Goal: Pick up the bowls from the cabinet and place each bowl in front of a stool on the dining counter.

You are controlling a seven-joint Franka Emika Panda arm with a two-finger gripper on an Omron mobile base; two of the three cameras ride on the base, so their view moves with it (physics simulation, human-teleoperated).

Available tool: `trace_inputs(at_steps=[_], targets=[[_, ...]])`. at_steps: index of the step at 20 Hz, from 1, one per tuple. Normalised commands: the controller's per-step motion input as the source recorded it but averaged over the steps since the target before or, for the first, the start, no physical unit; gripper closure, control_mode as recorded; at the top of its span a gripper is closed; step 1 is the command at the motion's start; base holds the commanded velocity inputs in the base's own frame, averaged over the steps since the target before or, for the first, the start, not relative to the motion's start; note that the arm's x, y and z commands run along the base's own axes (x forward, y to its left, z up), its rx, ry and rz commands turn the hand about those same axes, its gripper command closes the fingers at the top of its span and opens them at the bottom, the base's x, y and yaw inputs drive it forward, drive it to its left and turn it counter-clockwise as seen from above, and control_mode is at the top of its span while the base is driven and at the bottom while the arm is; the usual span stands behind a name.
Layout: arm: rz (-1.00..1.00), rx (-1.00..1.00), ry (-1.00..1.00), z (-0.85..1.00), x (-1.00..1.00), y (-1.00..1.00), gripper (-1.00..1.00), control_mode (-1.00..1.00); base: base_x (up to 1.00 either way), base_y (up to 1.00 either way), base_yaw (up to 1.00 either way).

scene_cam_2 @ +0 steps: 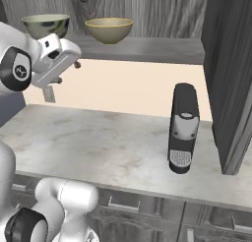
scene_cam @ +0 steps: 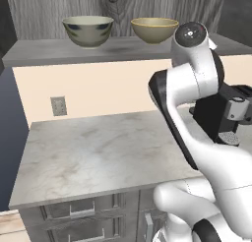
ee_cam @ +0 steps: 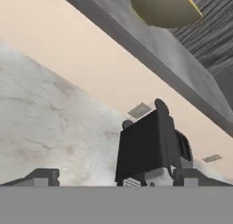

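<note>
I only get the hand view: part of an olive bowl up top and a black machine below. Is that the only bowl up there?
Observer: No. A second one, the patterned bowl, stands on the same shelf, left of the tan bowl and apart from it.
Visitor: Is the pincer close to them?
Observer: In the right base view the pincer hangs open, lower than the bowls, holding nothing.
Visitor: What's under the marble top?
Observer: Grey drawers with bar handles.
</note>
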Motion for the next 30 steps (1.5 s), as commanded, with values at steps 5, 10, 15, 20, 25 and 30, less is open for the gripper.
trace_inputs(at_steps=[5,10,15,20,25,30], targets=[[0.18,-0.31,-0.16,0.38,0.06,0.00,-1.00,-1.00,0.00,0.00,0.00],[0.17,-0.28,-0.03,0.64,-0.01,0.00,-1.00,-1.00,0.00,0.00,0.00],[0.02,-0.35,0.00,0.12,0.04,0.10,-1.00,-1.00,0.00,0.00,0.00],[0.00,-0.29,0.01,0.02,0.15,0.31,-1.00,-1.00,0.00,0.00,0.00],[0.00,-0.07,0.02,0.17,0.28,0.15,-1.00,-1.00,0.00,0.00,0.00],[0.02,-0.01,0.10,0.28,0.40,0.00,-1.00,-1.00,0.00,0.00,0.00]])
